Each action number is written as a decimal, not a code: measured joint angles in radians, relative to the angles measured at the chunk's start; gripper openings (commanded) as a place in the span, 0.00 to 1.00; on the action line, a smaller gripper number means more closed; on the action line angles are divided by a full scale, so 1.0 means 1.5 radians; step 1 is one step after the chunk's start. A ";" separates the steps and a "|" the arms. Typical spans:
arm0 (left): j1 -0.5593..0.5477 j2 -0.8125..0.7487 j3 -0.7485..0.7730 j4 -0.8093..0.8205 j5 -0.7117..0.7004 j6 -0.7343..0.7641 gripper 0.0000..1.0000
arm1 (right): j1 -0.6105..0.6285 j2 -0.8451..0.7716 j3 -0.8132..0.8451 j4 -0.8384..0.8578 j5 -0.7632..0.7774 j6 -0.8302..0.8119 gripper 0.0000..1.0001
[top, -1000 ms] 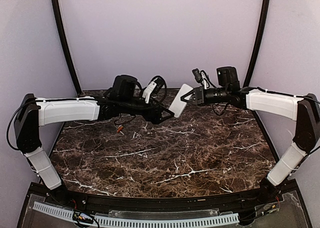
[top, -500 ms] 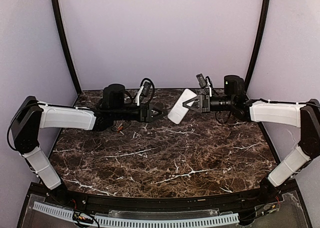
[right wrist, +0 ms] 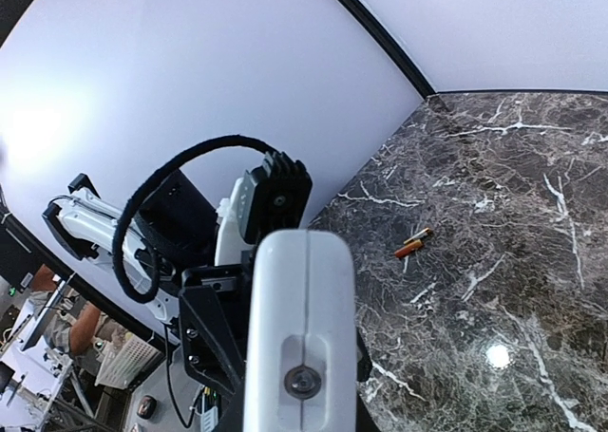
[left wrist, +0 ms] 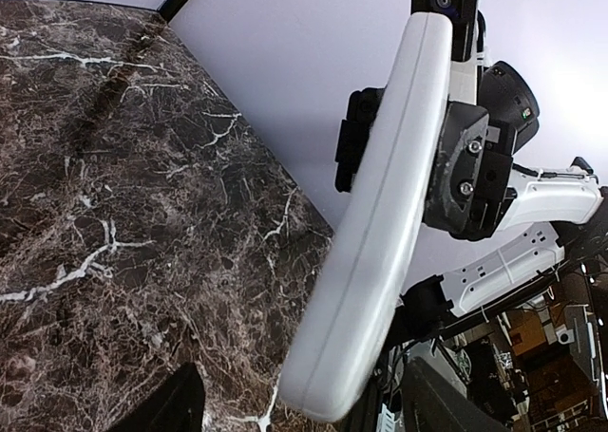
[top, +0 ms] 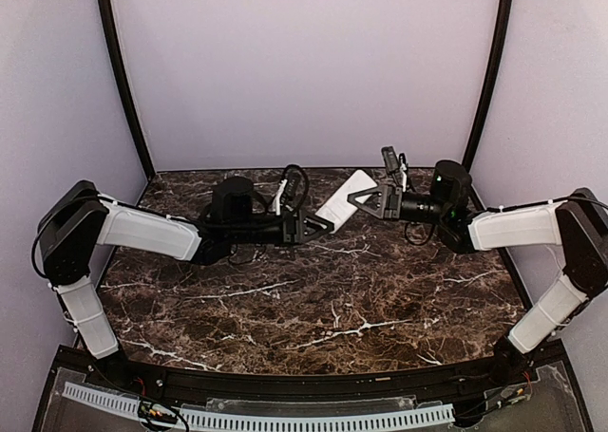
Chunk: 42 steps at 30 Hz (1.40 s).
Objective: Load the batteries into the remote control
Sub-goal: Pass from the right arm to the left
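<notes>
Over the far middle of the bench, remote control [top: 344,197]: off the surface and tilted, with its far-right end higher and its near-left end lower. It shows a plain white side.
Right fingers [top: 364,197]: closed on the remote's upper end, one finger on each flat side. They alone carry it.
Left fingers [top: 325,225]: spread wide and pointing right at the remote's lower end. In the left wrist view that end sits between the two fingers with a gap on each side, so nothing is gripped.
Batteries [right wrist: 414,243]: two slim orange cylinders lying close together on the bench [top: 380,299], towards its far left, down below the remote and apart from it. They show only in the right wrist view.
Arms: both reach in from the sides and meet at the remote.
</notes>
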 measured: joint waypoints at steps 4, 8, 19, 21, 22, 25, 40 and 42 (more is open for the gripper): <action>0.000 0.016 0.002 0.051 0.013 -0.016 0.65 | 0.003 0.012 -0.001 0.050 -0.015 0.032 0.00; 0.000 0.023 0.002 0.106 0.028 -0.033 0.58 | 0.005 0.019 -0.003 0.097 -0.026 0.058 0.00; 0.000 0.036 0.010 0.203 0.048 -0.071 0.21 | 0.012 0.046 -0.013 0.176 -0.042 0.102 0.00; 0.000 0.042 0.012 0.218 0.054 -0.078 0.15 | 0.012 0.049 -0.015 0.187 -0.045 0.108 0.00; 0.000 0.045 0.012 0.231 0.063 -0.082 0.12 | 0.012 0.050 -0.016 0.192 -0.047 0.113 0.01; 0.001 0.047 0.012 0.249 0.075 -0.088 0.06 | 0.011 0.051 -0.017 0.212 -0.057 0.127 0.21; 0.002 0.025 0.024 0.107 0.174 -0.003 0.00 | -0.001 -0.030 -0.009 -0.012 -0.158 -0.016 0.64; 0.005 0.022 0.035 0.073 0.198 0.017 0.00 | -0.001 -0.053 -0.003 -0.071 -0.172 -0.057 0.62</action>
